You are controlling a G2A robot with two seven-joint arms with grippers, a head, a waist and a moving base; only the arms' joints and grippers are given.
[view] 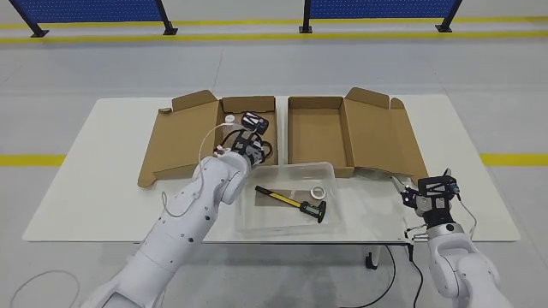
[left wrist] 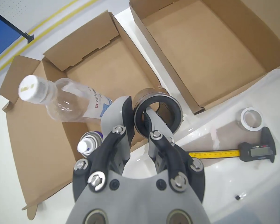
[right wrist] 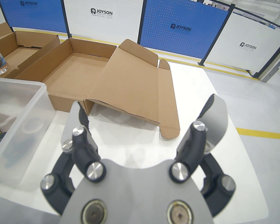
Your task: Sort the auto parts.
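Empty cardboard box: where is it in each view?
Top view: empty cardboard box just beyond the clear bin.
Left wrist view: box beyond the left gripper, which holds a bearing.
Right wrist view: box ahead of the open right gripper.
Shared landmark: the clear bin's rim.

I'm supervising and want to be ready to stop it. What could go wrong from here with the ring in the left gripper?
1. The left gripper pinches the ring by one wall only, one finger inside and one outside, so it may pivot or slip.
2. The bottle and spray can sit close beside it in the box; lowering there may knock them over.
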